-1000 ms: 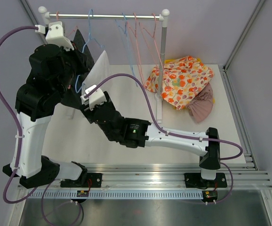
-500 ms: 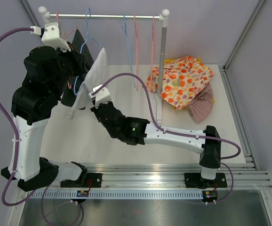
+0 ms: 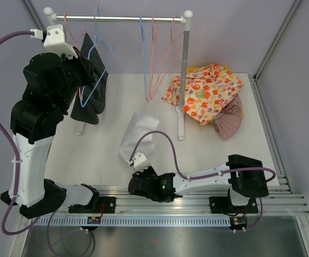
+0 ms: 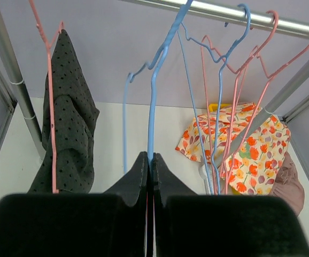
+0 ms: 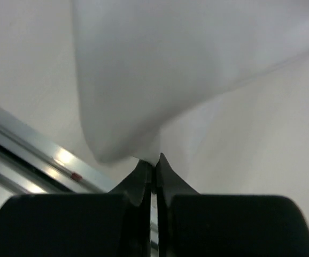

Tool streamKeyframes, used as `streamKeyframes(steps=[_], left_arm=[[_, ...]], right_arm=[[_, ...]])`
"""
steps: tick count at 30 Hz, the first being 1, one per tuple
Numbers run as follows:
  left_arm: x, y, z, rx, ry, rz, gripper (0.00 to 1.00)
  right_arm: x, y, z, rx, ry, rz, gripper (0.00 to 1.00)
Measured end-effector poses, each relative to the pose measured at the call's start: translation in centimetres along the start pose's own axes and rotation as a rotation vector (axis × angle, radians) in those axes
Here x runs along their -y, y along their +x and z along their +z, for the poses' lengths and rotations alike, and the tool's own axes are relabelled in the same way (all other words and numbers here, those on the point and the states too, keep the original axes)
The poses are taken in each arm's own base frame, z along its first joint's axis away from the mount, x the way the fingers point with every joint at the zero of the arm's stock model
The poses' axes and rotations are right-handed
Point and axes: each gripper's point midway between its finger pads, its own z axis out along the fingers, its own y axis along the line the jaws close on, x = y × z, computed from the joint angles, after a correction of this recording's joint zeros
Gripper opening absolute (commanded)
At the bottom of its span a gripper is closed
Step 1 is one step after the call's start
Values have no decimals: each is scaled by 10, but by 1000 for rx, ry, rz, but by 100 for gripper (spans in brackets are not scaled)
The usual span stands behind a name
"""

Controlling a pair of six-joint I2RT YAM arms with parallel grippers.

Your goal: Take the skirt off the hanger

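Observation:
The white skirt is off the hanger and trails over the table toward the front edge. My right gripper is low near the front edge and is shut on the skirt's edge. In the right wrist view, the skirt hangs from the closed gripper. My left gripper is up by the rack. In the left wrist view, it is shut on one shoulder of a bare blue hanger. That blue hanger still hooks on the rail.
A dark dotted garment hangs on a pink hanger at the rail's left end. Several bare pink and blue hangers hang mid-rail. The rack post stands mid-table. A floral garment and a mauve one lie at the right.
My right gripper has pulled the white skirt off the blue hanger and down to the table's front edge. The blue hanger is now bare in my left gripper.

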Motion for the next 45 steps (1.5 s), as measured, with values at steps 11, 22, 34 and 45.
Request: streamKeyframes(steps=[11,22,34,45], left_arm=[[-16,32,-3,-44,-41,29,0],[-21,68,8,-112,-62,50,0],[-16,69,21,-106,-57,54,0],[-3,67,65,-104,-65,79,0]], right_arm=[[109,-129,-116,320,129,139,0],[327,-230,-146,465,551,260,0],[519,-291,-78,441,836,367,0],[458,-119,51,84,546,530,99]])
